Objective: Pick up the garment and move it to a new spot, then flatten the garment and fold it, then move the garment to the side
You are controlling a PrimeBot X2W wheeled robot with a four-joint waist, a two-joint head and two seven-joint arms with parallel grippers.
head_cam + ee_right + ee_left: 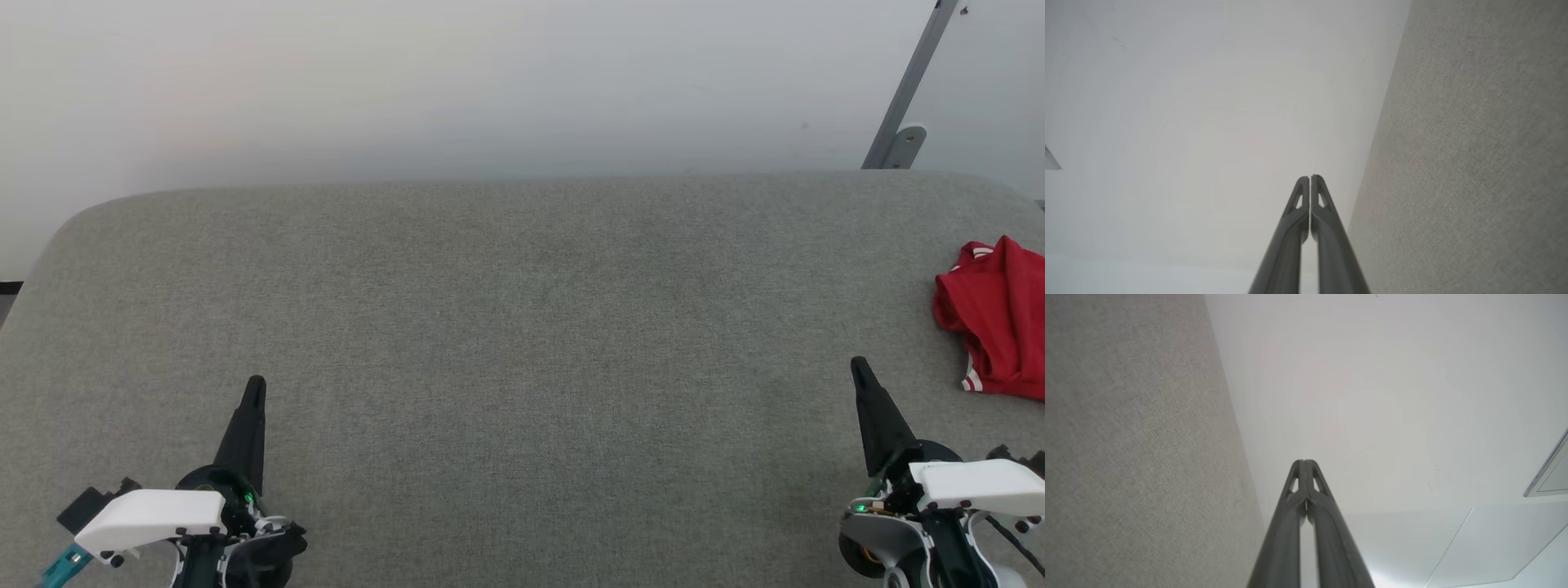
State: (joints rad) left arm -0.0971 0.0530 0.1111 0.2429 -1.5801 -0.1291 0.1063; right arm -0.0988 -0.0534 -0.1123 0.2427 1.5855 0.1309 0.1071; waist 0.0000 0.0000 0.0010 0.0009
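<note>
The garment (998, 314) is a red bundle with white-and-red striped trim, lying crumpled at the far right of the grey fabric surface (522, 327), partly cut off by the head view's right edge. My left gripper (255, 384) rests at the lower left, shut and holding nothing. My right gripper (857, 363) rests at the lower right, shut and empty, a short way left of and nearer than the garment. In the left wrist view the left gripper (1304, 461) has its fingertips pressed together. In the right wrist view the right gripper (1310, 177) is likewise closed.
A pale wall rises behind the grey surface's rounded far edge. A grey metal bracket (902, 106) slants up the wall at the back right. The grey fabric (1135, 449) fills the left of the left wrist view, and the grey fabric (1474, 163) the right of the right wrist view.
</note>
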